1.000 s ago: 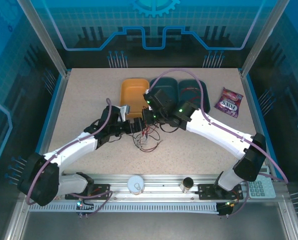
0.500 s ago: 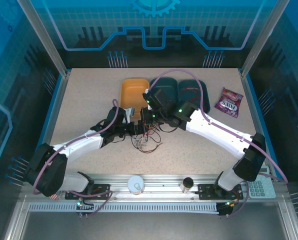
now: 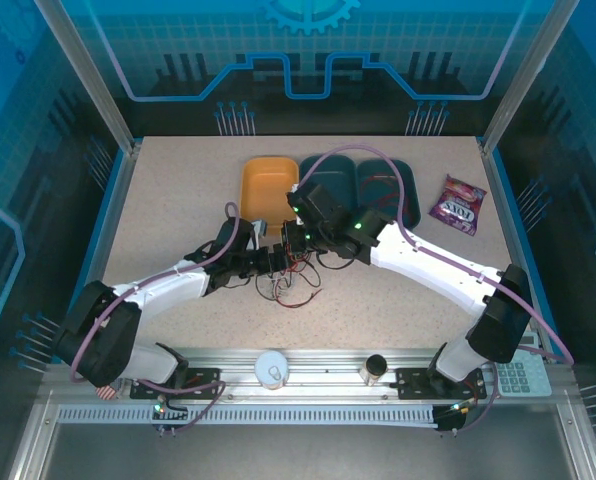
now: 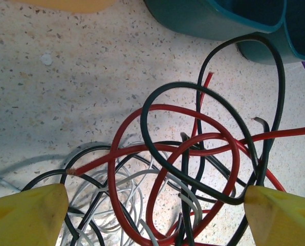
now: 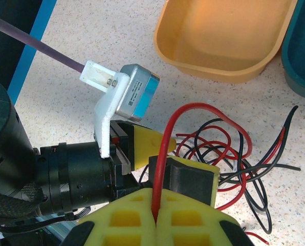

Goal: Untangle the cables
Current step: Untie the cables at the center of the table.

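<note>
Left wrist view shows the cables (image 4: 183,169) as one knot on the table (image 4: 65,102), on the near side of the orange tray (image 3: 268,185). The red cable (image 4: 142,154) loops through the black cable (image 4: 214,102) more than once; the white-grey cable (image 4: 127,189) lies underneath, at the edge of the knot farthest from the tray. My right gripper (image 5: 155,215) is pinched tight on a red strand, which arches up out of the pads toward the tray. My left gripper (image 4: 155,212) stands wide with nothing in it, one yellow fingertip on either side of the knot.

I judge the step in hand is for my left to take one strand so the red can be drawn free. To do it well I should come down on the black loop on the tray side of the knot, where it stands clear of the red, and close only once that strand alone sits between the pads. Then my right should draw slowly along the red's own run, away from the tray; if the loops cinch, I should stop and give slack. The risks are pinching red and black together, or dragging the whole knot against the tray wall.
</note>
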